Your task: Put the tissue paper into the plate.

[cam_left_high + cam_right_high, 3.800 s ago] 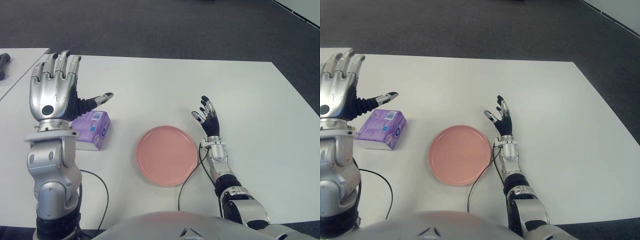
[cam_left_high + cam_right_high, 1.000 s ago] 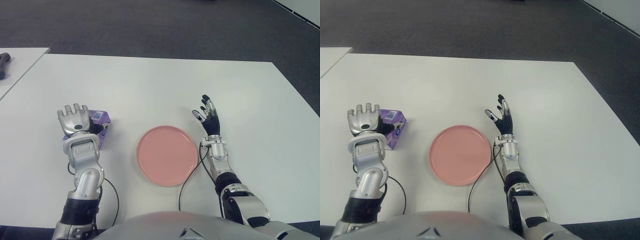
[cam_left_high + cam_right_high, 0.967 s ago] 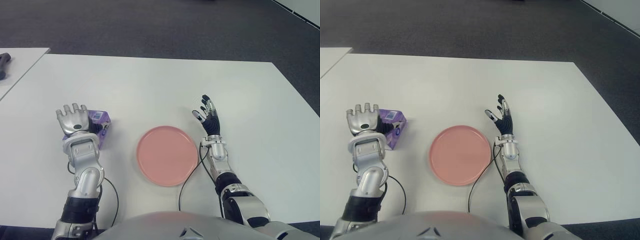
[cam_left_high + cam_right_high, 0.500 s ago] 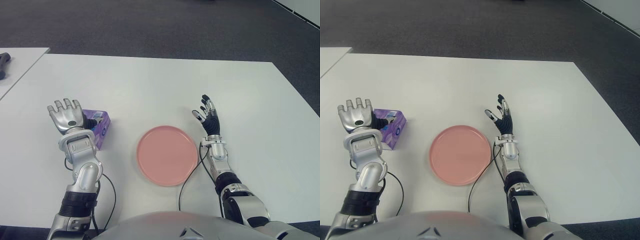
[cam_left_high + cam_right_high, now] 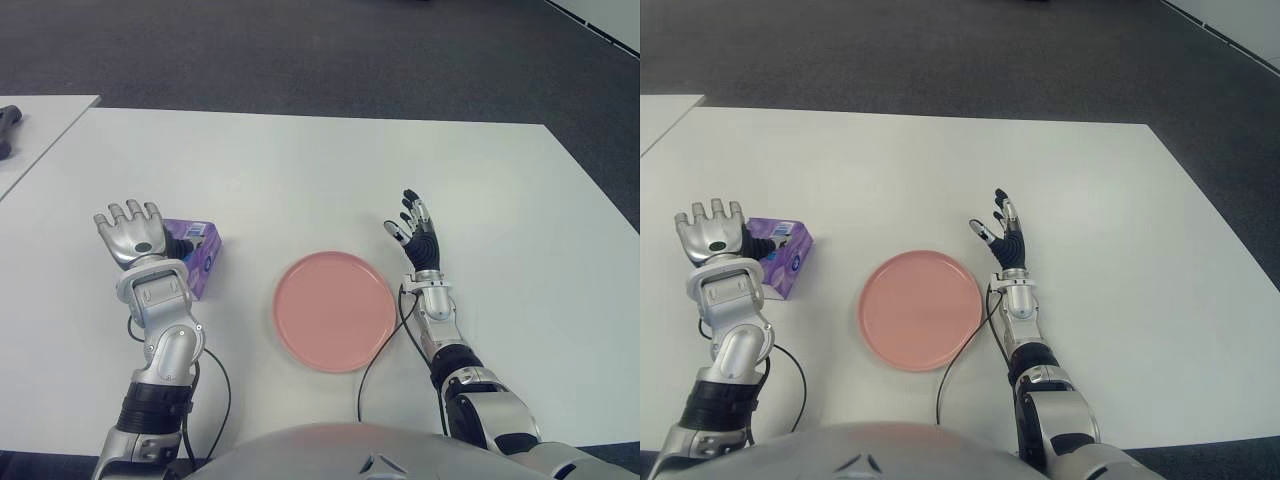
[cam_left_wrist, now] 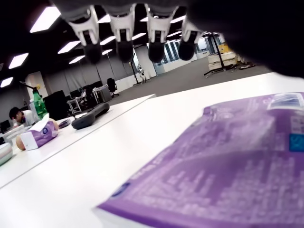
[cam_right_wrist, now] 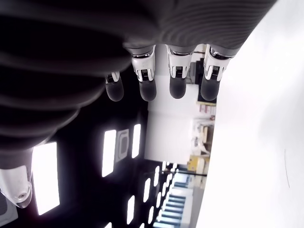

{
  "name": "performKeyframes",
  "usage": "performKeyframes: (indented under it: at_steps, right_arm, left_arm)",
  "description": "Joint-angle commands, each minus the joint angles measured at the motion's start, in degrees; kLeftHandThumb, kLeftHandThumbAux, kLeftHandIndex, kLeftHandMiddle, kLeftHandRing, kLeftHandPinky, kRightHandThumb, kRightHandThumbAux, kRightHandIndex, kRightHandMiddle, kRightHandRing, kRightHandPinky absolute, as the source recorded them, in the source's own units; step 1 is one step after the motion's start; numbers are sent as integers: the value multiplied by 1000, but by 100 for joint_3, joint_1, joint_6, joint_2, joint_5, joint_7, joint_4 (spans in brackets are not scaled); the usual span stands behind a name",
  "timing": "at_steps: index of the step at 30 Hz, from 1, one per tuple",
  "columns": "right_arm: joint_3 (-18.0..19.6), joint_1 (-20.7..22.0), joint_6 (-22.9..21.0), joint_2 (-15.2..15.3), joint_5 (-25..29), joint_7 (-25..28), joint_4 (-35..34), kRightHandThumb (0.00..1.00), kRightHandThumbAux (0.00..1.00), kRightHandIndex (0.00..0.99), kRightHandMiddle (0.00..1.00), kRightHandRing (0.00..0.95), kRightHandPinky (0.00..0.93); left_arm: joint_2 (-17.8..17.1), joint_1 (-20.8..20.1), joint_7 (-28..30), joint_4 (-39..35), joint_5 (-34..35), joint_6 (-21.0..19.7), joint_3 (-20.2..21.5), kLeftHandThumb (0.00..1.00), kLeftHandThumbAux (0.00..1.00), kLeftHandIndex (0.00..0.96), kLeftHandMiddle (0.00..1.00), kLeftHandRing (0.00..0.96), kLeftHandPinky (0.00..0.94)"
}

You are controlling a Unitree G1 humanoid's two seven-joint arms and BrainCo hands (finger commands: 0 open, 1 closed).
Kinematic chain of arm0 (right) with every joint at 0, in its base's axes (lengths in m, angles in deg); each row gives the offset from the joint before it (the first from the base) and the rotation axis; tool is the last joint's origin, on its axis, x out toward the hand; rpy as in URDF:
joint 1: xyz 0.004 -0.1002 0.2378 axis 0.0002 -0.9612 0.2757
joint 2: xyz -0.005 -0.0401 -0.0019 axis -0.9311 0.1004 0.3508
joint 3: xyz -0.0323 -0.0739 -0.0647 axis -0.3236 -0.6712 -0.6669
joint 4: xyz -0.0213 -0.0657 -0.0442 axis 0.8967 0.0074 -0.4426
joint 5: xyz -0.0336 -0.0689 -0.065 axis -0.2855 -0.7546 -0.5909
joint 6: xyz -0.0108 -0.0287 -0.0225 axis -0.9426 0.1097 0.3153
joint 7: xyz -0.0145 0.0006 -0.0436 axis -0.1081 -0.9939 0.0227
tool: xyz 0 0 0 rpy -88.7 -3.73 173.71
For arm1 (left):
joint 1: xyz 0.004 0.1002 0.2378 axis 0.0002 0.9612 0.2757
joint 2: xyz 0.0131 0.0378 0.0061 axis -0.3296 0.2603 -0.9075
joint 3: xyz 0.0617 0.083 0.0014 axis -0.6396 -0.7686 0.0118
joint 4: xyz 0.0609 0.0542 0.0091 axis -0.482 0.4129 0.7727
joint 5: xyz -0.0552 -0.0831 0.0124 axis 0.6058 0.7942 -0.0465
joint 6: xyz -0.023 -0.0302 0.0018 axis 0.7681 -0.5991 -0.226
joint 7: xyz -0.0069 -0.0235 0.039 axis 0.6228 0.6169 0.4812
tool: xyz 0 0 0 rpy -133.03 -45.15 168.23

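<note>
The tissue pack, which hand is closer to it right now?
Left. The left hand is right at the tissue pack, fingers open, on its left side. The right hand is open, far off beyond the plate, on the plate's right.

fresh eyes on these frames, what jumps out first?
The pink plate sits bare at the middle of the white table. The left hand is lowered, fingers spread, at the left side of the purple tissue pack left of the plate, not gripping it. The right hand is open just right of the plate.
</note>
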Motion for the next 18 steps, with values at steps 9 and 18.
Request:
performKeyframes:
  at_steps: [9,18]
  right_arm:
    - [13,-549,51,70,-63,50,465,0,520,0,0,0,5]
    - [15,-547,56,69,-64,51,471,0,520,0,0,0,5]
  left_arm:
    - [-88,72,188,2,72,59,-101,0,187,0,0,0,0]
    - [-139,126,279,-80,126,119,-148,0,182,0,0,0,0]
